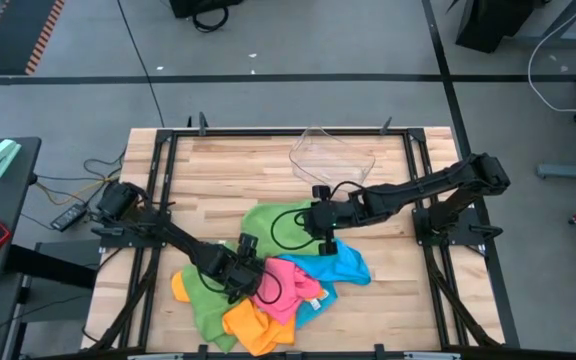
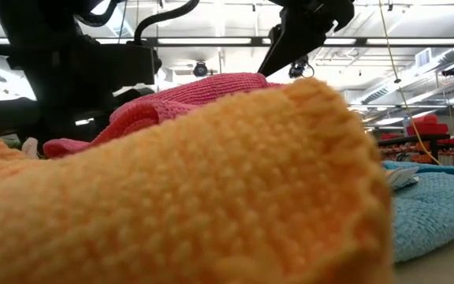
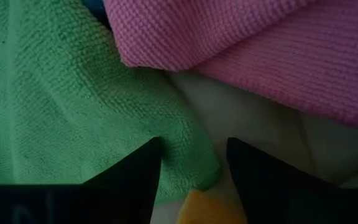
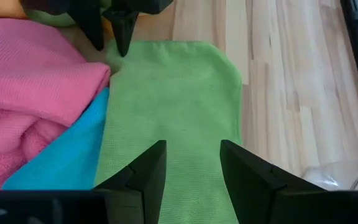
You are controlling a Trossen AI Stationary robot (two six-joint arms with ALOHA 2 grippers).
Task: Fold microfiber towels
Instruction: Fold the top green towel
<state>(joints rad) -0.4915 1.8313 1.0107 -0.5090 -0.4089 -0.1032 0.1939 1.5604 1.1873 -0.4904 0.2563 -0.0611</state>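
A wooden bench point(image 1: 218, 165) carries a heap of towels point(image 1: 268, 290), green, pink, orange and blue, near its front edge, with a clear tray point(image 1: 333, 155) at the back. The left pincer point(image 3: 191, 165) stands open at a green towel's point(image 3: 61, 112) edge beside the pink one point(image 3: 260, 50). The right pincer point(image 4: 191, 165) hangs open over the same green towel point(image 4: 173, 106), gripping nothing.

Four cameras: one overhead, one at tabletop level, one on each wrist.

The high view looks down at a slant on the whole tabletop point(image 1: 218, 170). The low view sits level and very close behind an orange towel point(image 2: 180, 189) that fills most of it. Both wrist views look closely down on the towel heap, sharing the pink towel point(image 3: 278, 43) and a green towel point(image 4: 173, 99) with the overhead.
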